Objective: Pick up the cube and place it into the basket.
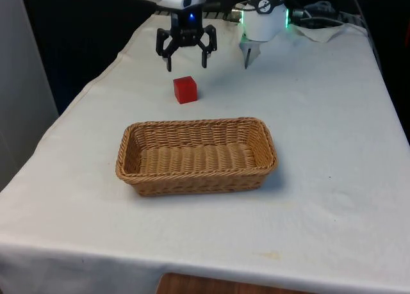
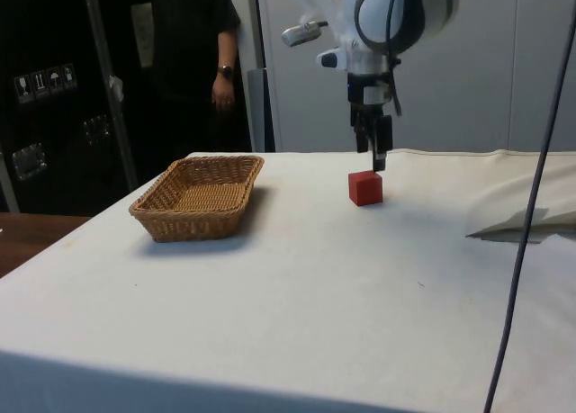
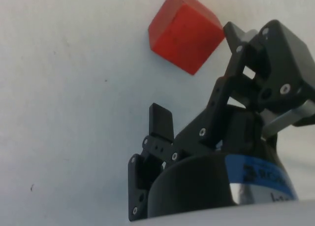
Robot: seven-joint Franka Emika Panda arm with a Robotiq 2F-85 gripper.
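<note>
A red cube [image 1: 185,89] rests on the white cloth, a short way beyond the woven basket [image 1: 195,177]. My gripper [image 1: 187,65] hangs just above and behind the cube, open, with nothing between its fingers. From the side, the gripper [image 2: 378,161] sits right over the cube [image 2: 365,187], its tips near the cube's top edge. The wrist view has the cube [image 3: 185,31] on the cloth just past one fingertip [image 3: 235,35]. The basket [image 2: 225,165] lies empty.
A person [image 2: 193,62] in dark clothes stands beyond the table behind the basket. Crumpled white cloth [image 2: 526,219] lies on the table at the side view's right. A black cable [image 2: 531,197] hangs down near that cloth.
</note>
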